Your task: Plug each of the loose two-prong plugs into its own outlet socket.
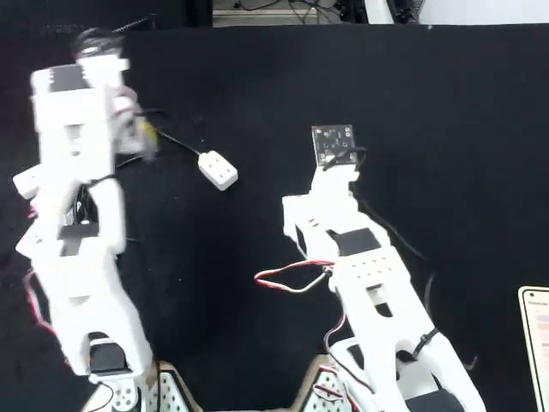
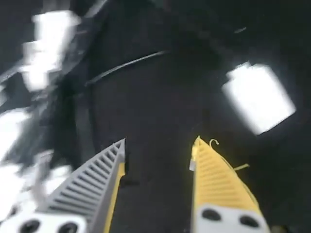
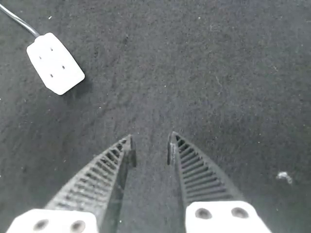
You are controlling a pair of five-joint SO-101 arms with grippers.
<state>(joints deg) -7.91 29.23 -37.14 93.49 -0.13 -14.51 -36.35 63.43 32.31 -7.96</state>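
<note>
At the left of the high view the left arm [image 1: 77, 215] is seen stretched toward the upper left of the black table [image 1: 446, 94]. In its wrist view the left gripper [image 2: 158, 145] is spread wide, with nothing caught between the fingers. Just right of that arm, a white outlet block [image 1: 218, 169] is laid flat on the table, and a thin dark cord [image 1: 180, 143] is run from it up and to the left. At centre the right arm [image 1: 369, 275] is placed, the right gripper [image 3: 149, 143] parted narrowly and empty above the cloth. A white card [image 1: 535, 343] is cut off by the right edge.
</note>
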